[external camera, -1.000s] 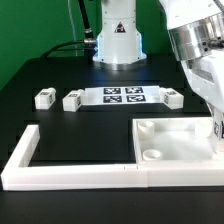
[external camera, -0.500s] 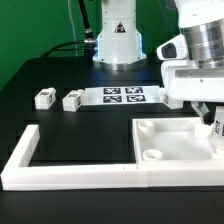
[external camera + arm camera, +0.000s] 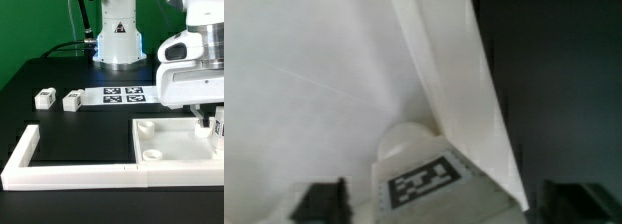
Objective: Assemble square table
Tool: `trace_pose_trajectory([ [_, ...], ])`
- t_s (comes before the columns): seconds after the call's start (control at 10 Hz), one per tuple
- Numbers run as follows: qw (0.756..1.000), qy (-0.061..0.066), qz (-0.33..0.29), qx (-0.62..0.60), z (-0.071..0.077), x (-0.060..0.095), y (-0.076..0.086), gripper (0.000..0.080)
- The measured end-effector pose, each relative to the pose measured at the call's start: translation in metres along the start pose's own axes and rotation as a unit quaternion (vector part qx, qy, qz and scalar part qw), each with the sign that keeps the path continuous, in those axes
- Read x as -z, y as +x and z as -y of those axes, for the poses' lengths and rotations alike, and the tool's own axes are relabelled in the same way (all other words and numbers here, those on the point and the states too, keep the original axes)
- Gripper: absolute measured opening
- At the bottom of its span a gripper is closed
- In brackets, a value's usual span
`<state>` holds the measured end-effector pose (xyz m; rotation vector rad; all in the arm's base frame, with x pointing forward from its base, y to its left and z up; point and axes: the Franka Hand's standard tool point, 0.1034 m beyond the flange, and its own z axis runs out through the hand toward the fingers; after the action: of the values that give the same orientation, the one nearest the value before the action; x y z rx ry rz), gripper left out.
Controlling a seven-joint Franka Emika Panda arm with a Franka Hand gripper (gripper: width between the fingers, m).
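- Exterior view: The Panda arm's hand point(image 3: 214, 127) hangs low over the edge, on the exterior view's right, of the large white square slab point(image 3: 178, 142). The slab lies rimmed face up on the black table point(image 3: 85, 130). It sits flush against the long white L-shaped border wall point(image 3: 70, 176), likely so that it cannot slide and its round corner holes face up for the legs.
- A first small white tagged leg block point(image 3: 44, 98) and a second small white tagged leg block point(image 3: 72, 99) wait, well apart from the slab, just beside the marker board point(image 3: 122, 96).
- Wrist view: A third white tagged leg block point(image 3: 429, 172) stands upright in a corner hole of the slab point(image 3: 313, 90), against its raised rim. The hand point(image 3: 441, 205) is spread wide with a dark finger point(image 3: 322, 203) on each side of the block. It grips nothing and appears lined up to close on the block.
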<state>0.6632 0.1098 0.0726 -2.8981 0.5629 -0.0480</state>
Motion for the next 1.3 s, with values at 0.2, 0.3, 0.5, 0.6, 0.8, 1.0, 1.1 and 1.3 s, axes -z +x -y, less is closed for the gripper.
trace_pose_trajectory([
  [0.2,0.997,-0.002,0.004,-0.074,-0.003,-0.001,-0.001,0.0299],
  [0.3,0.995,-0.002,0.003,-0.098,-0.003,-0.001,-0.002,0.0299],
  [0.5,0.986,0.002,0.005,-0.166,-0.002,-0.002,-0.002,0.0294],
  [0.6,0.974,0.01,0.006,-0.224,-0.001,-0.002,0.001,0.0294],
  [0.8,0.933,0.018,0.02,-0.359,0.002,-0.001,0.005,0.0293],
  [1.0,0.872,0.029,0.031,-0.487,0.004,0.001,0.009,0.0294],
  [1.1,0.845,0.036,0.031,-0.532,0.004,0.0,0.01,0.0294],
  [1.3,0.839,0.037,0.029,-0.542,0.004,-0.001,0.009,0.0294],
])
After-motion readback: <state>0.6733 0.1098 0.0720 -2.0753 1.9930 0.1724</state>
